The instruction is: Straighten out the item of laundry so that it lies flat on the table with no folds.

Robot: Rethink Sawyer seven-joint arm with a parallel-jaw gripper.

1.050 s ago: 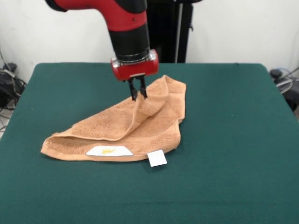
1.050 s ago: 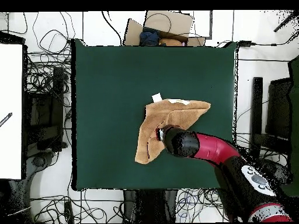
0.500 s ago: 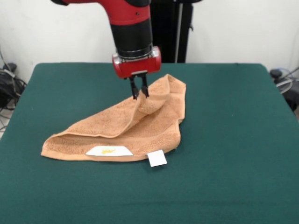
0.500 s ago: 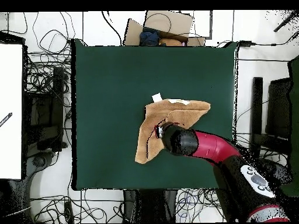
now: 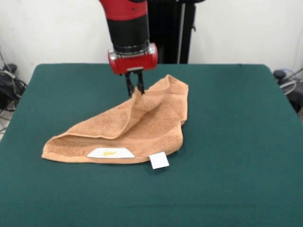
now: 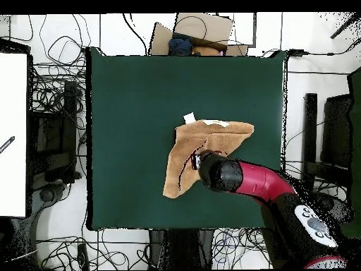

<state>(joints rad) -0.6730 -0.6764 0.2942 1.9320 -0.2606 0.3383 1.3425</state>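
Nearest the tabletop's front edge we see a small white tag [image 5: 159, 161] sticking out from the towel's [image 5: 142, 125] hem onto the green, and just beside it a longer white label [image 5: 111, 152] with a yellow mark; we cannot read any writing or brand on either. The towel itself lies around the middle of the table [image 5: 236, 142], well apart from every edge, folded over on itself into a rough triangle with a doubled layer along its front hem and a long point reaching toward the tabletop's left edge. Farther back, the upper layer rises into a peak, and there the gripper [image 5: 134, 90] has its fingers drawn narrow and pinched on a fold of the towel, lifting that flap clear of the layer below. We judge the unfolding step to be in hand, with the towel far from flat. The next move, as we read it, calls for carrying the pinched flap up and over toward the tabletop's far edge until the doubled layer opens, keeping the grip firm so the terry does not slip out early.
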